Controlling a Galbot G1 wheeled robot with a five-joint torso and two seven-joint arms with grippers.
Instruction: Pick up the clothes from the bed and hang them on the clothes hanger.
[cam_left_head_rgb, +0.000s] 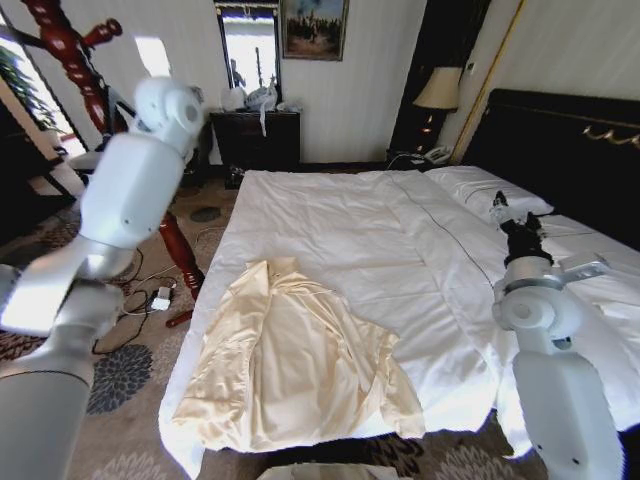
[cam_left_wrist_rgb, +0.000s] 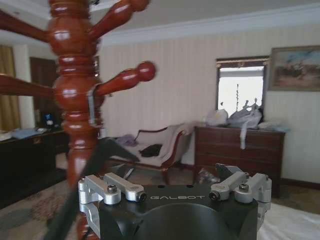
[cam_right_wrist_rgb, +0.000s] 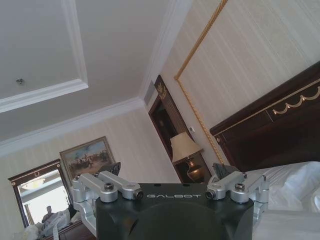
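The cream shirt (cam_left_head_rgb: 300, 360) lies flat, untouched, at the bed's (cam_left_head_rgb: 330, 215) foot — pickup not begun. Left gripper (cam_left_wrist_rgb: 177, 187), fingers apart and empty, faces the coat stand (cam_left_wrist_rgb: 75, 100); right gripper (cam_right_wrist_rgb: 172, 187), also spread, hovers near the headboard. Next: left gripper on to the hanger on the stand.

right gripper (cam_right_wrist_rgb: 170, 187) is seen from behind its black galbot-marked housing, aimed up and across the room; the silver finger links are spread wide apart and nothing is held between them. the bed (cam_right_wrist_rgb: 292, 185) is visible beside the gripper: white bedding, with the dark headboard (cam_right_wrist_rgb: 265, 130) and its gold trim rising behind it. a table lamp (cam_right_wrist_rgb: 186, 150) with a pale shade is seen at the end of the headboard, in front of a dark doorway. a gold cord moulding (cam_right_wrist_rgb: 200, 75) runs up the striped wall. a framed painting (cam_right_wrist_rgb: 86, 157) and a mirror (cam_right_wrist_rgb: 35, 197) are seen on the far wall, under a white ceiling.
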